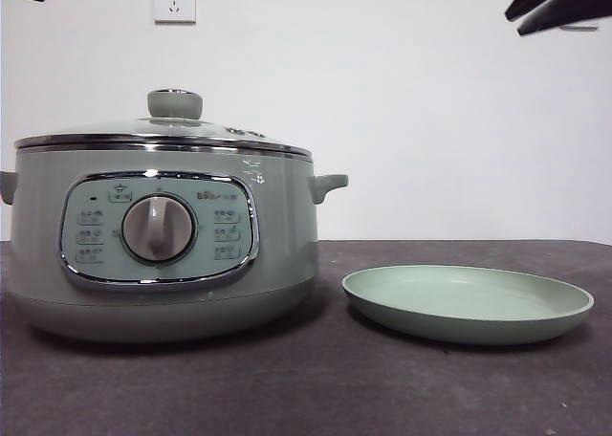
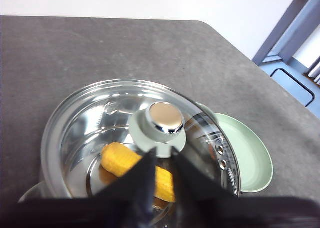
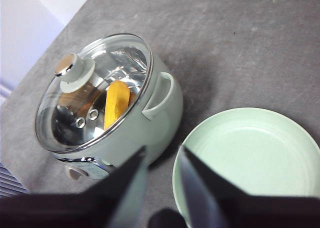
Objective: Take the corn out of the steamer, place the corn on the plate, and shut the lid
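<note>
left wrist view is showing the corn (image 2: 135, 169) lying inside the steamer (image 2: 75, 138) under the lid (image 2: 165, 120), the plate (image 3: 250, 158) sitting bare beside it, both the left gripper (image 2: 162, 163) and right gripper (image 3: 162, 163) hovering with jaws apart, nothing being done yet.

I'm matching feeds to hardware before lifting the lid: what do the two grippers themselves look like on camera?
Both look alike: the left gripper and the right gripper each show two matte black jaws, wedge-shaped and tapering to narrow tips, rising from a dark blurred base. No cables, labels or markings are visible on either. In the front view only plain black tips show at the top corners.
</note>
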